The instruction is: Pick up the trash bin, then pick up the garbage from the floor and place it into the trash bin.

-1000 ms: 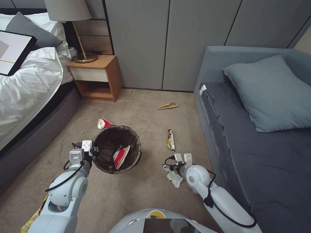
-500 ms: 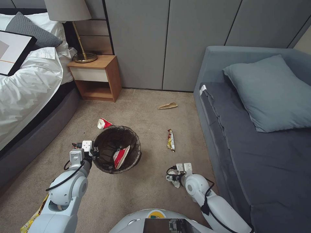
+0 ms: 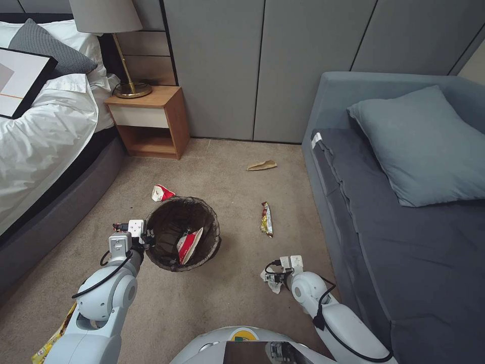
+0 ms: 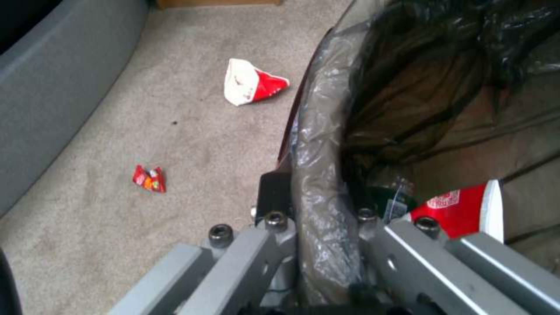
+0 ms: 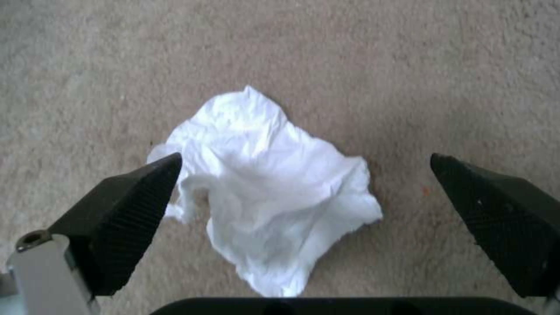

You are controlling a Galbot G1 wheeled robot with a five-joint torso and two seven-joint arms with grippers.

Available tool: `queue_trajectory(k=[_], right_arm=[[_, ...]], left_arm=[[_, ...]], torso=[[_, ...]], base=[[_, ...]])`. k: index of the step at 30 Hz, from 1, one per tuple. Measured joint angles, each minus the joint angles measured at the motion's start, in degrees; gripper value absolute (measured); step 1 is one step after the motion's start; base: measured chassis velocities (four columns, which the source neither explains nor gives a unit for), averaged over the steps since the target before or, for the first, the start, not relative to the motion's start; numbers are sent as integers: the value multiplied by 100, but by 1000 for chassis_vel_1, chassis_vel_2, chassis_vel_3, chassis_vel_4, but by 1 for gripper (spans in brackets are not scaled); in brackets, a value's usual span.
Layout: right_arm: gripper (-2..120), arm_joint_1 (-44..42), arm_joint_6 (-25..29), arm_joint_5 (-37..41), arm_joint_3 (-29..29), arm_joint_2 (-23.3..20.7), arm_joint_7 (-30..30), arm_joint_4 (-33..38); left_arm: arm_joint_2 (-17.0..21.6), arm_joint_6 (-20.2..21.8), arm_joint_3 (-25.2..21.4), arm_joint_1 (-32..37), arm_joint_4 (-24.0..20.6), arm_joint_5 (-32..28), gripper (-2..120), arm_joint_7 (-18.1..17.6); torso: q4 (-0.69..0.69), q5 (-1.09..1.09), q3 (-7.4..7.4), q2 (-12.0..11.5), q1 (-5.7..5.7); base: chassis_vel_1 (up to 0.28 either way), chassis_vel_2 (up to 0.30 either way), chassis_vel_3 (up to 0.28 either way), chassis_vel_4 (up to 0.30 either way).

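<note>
The trash bin, lined with a dark bag, stands on the carpet with a red-and-white cup inside. My left gripper is shut on the bin's near-left rim. The garbage lies scattered: a white crumpled tissue, a crushed red-and-white cup, a snack wrapper, a tan paper scrap and a small red wrapper. My right gripper hangs low over the tissue, open, with one black finger at each side of it and apart from it.
A grey sofa with a pillow runs along the right, and a bed along the left. A wooden nightstand with a lamp stands at the back wall. A yellow wrapper lies beside my left arm.
My right arm has drawn back toward me and come down, bringing its open gripper over the tissue. The left gripper and the bin have stayed put.
</note>
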Motion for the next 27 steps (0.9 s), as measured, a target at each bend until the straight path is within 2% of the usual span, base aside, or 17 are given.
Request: queue_trajectory(k=[17, 27], right_arm=[[100, 142, 104, -250, -179, 346, -102, -474], [99, 128, 242, -530, -140, 382, -286, -672]], left_arm=[[27, 0, 17, -21, 8, -7, 3, 5], [8, 0, -25, -14, 22, -12, 3, 11]], torso=[[0, 0, 0, 0, 0], [-1, -3, -1, 1, 0]], base=[[0, 0, 0, 0], [0, 0, 0, 0]])
